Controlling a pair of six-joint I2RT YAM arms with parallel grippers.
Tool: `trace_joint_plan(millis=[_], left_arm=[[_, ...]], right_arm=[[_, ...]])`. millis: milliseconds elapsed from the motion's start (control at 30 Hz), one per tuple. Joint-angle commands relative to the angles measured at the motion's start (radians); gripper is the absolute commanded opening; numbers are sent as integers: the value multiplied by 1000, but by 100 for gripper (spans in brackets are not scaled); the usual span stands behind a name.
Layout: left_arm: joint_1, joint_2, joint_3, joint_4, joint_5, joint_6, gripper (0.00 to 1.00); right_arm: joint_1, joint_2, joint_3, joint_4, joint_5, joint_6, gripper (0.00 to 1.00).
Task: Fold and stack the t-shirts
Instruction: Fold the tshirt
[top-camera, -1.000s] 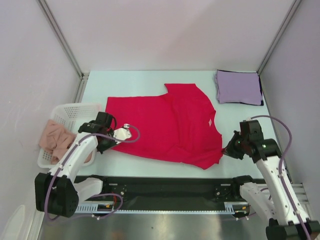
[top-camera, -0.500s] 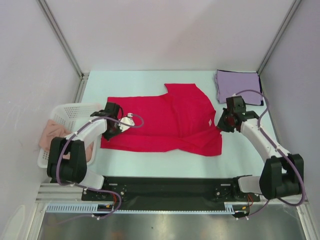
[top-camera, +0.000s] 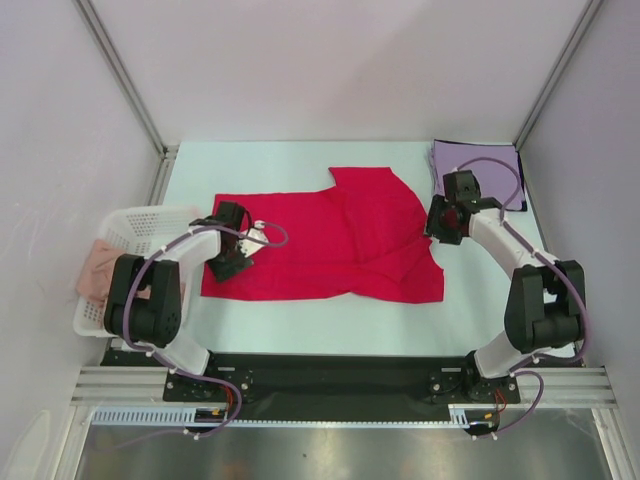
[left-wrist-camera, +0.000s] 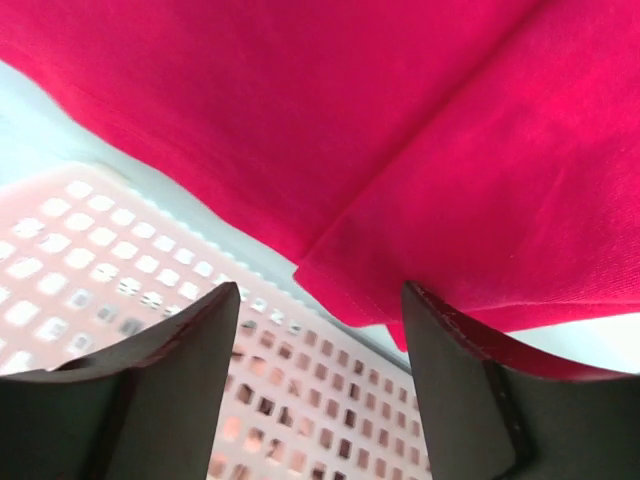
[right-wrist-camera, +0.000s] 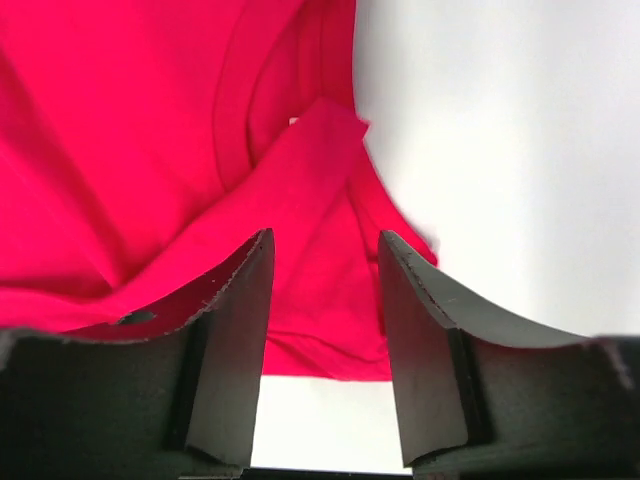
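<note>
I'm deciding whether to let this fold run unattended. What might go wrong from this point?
The red t-shirt lies bunched and skewed near the open right gripper, so continuing may lock in a crooked fold. The left gripper hangs open right beside the basket; its fingers might snag the mesh. The right gripper also sits close to the lavender t-shirt and might nudge it.

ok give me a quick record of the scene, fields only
red shirt: crimson cloth t-shirt, partly folded, centre
lavender shirt: pale lavender cloth t-shirt, folded square, far right corner
basket: white plastic mesh basket, far left, pink cloth inside
left jaws: open, at crimson shirt's left edge
right jaws: open, at its right edge
</note>
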Motion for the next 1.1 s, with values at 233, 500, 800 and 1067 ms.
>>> trace_joint_plan(millis=[233,500,800,1067], left_arm=[[-51,-226,58,-55,193,-20,63],[-107,-283,-110,-144,214,92,50],[-119,-276,-291,43,87,131,63],[-117,-210,-388,255,5,114,33]], right_arm=[[-103,-277,-155,-88,-28,41,56],[-103,-424,-454,-25,-189,136,56],[-103,-376,-531,86,-206,178,54],[-176,-385,-558,74,-153,176,5]])
